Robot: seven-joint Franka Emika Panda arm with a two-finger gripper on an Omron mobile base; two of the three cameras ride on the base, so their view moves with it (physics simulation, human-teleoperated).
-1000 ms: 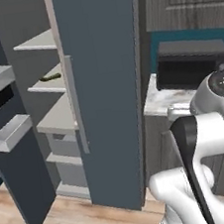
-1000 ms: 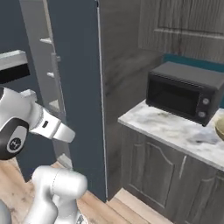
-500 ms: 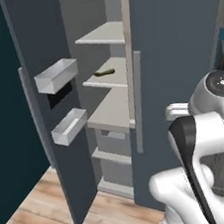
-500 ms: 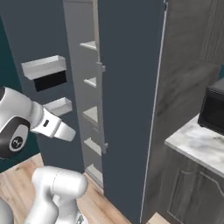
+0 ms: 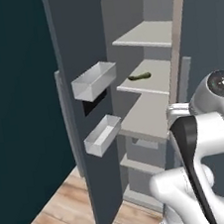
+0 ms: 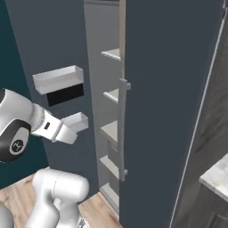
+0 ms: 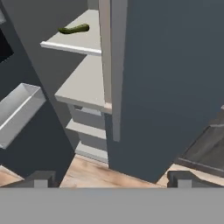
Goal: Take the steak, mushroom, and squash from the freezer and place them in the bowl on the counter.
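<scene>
The freezer (image 5: 150,119) stands open in the middle of the left base view, its pale grey shelves stacked one above another, and the squash (image 5: 139,77) lies alone on the second shelf from the top, in the upper middle of the frame. It is a small dark green oblong, slightly curved, lying flat near the shelf's middle; in the hand view it sits at the upper left (image 7: 74,29). The shelf below it shows bare. On the inside of the open door (image 5: 86,112), left of centre, hang two white door bins (image 5: 94,80), one above the other, and what is seen of their insides holds nothing. In the right base view a long grey bar handle (image 6: 122,129) runs down the middle, beside a dark panel on the right. The gripper (image 7: 111,179) sits at the bottom of the hand view, its fingers (image 7: 41,178) wide apart and holding nothing, well short of the shelves. Pale wooden floor (image 5: 58,216) lies open at the lower left.
</scene>
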